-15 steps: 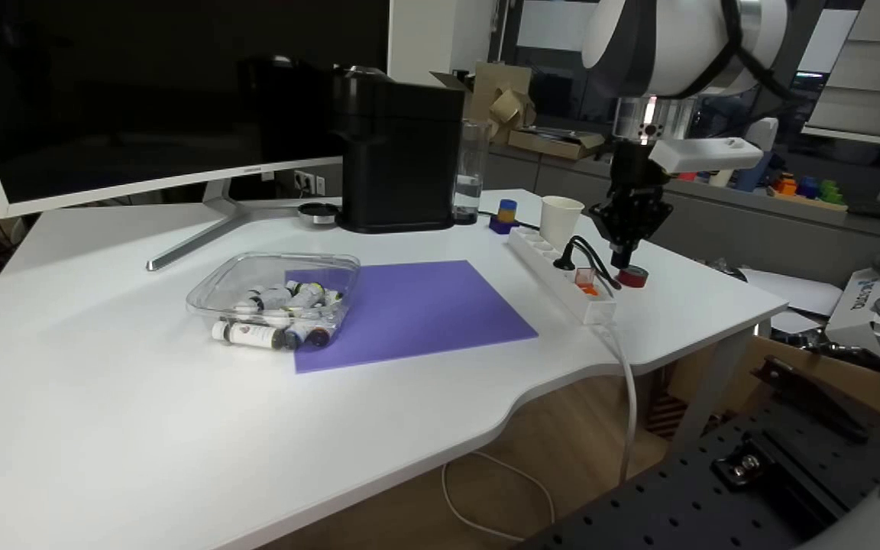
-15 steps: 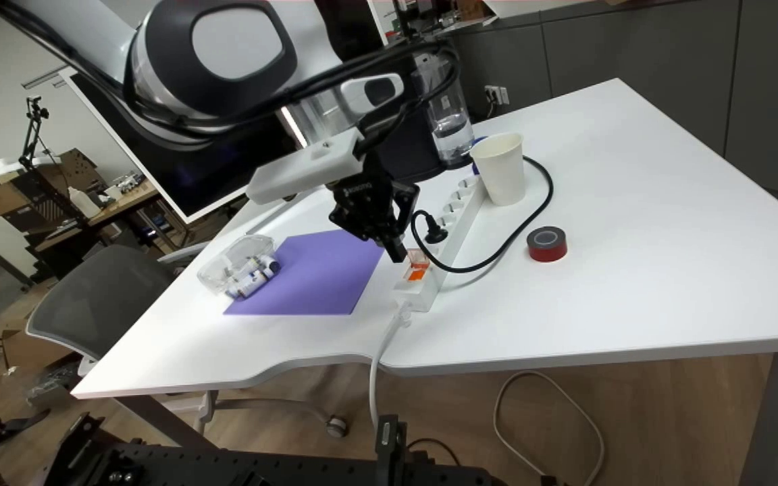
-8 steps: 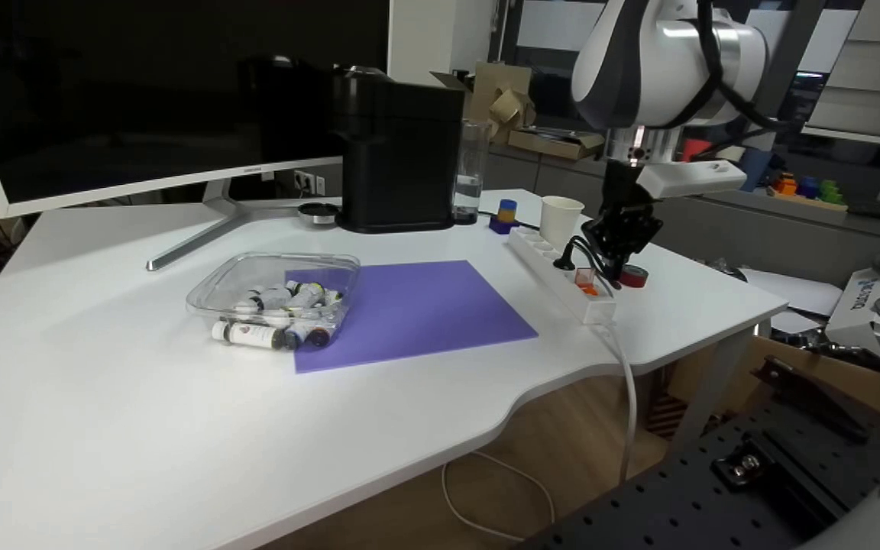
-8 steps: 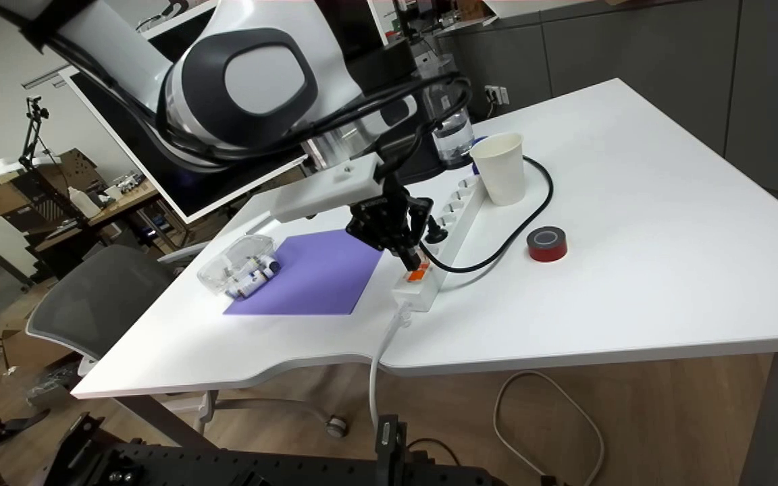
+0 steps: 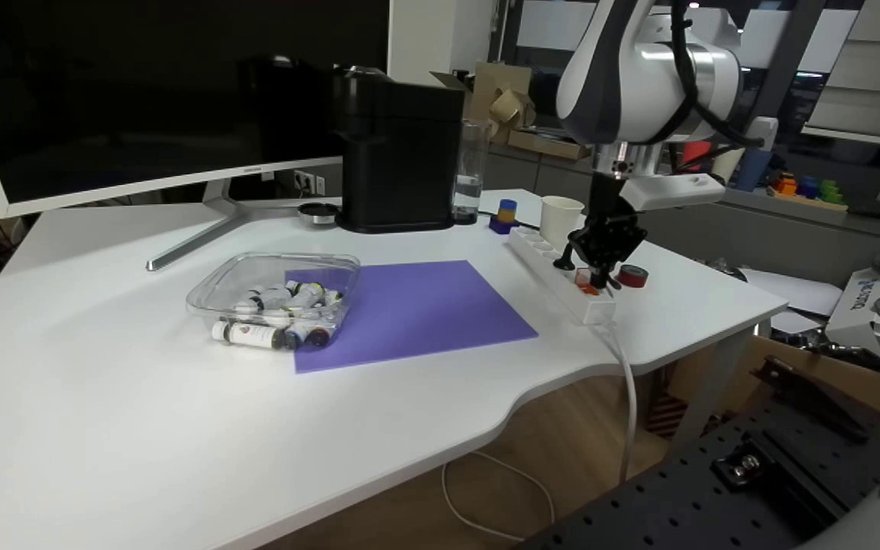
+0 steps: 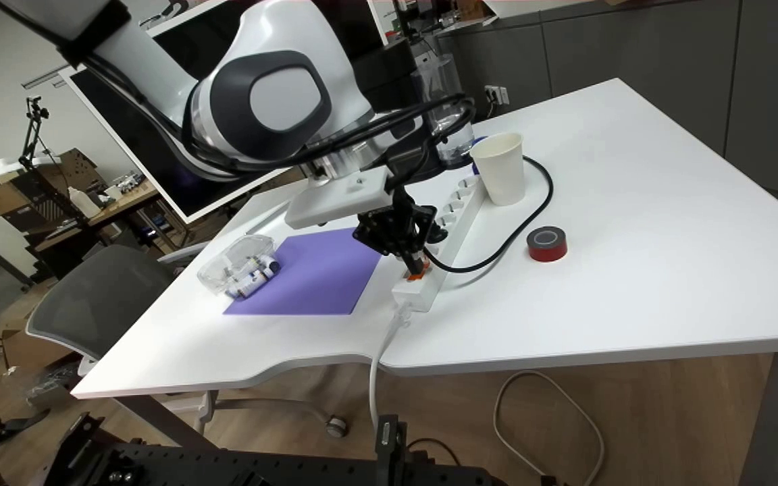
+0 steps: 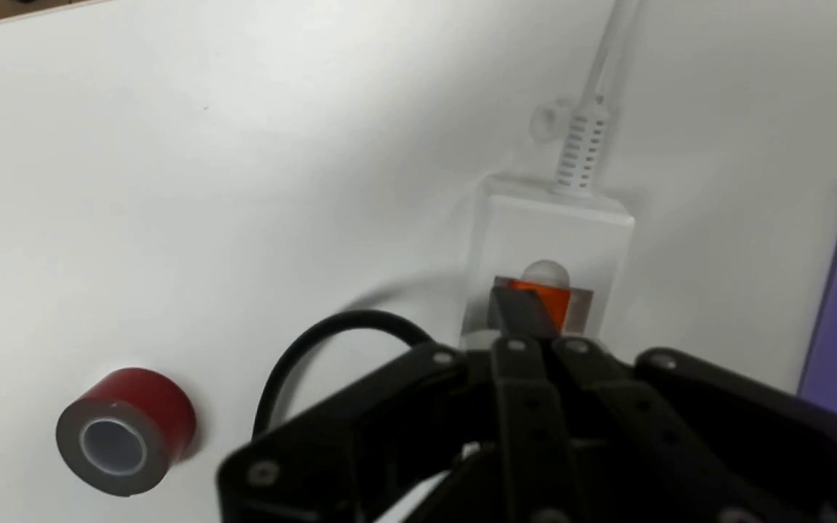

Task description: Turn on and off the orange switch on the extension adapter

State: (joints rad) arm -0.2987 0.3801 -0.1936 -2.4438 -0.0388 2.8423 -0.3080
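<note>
Black and narrow, our gripper (image 7: 526, 311) has its jaws together, with nothing visible between them. We judge the reach nearly done, the on and off presses remaining. Just beyond the tip lies the orange switch (image 7: 555, 301), its left part hidden in the wrist view; whether they touch, or how it is set, we cannot tell. In both exterior views it sits at the near end of the white extension adapter (image 6: 420, 294); a white cup (image 6: 501, 172) stands right of the far end.

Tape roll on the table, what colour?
The tape roll is red around its side and grey on its flat face; wrist view shows it best.
</note>
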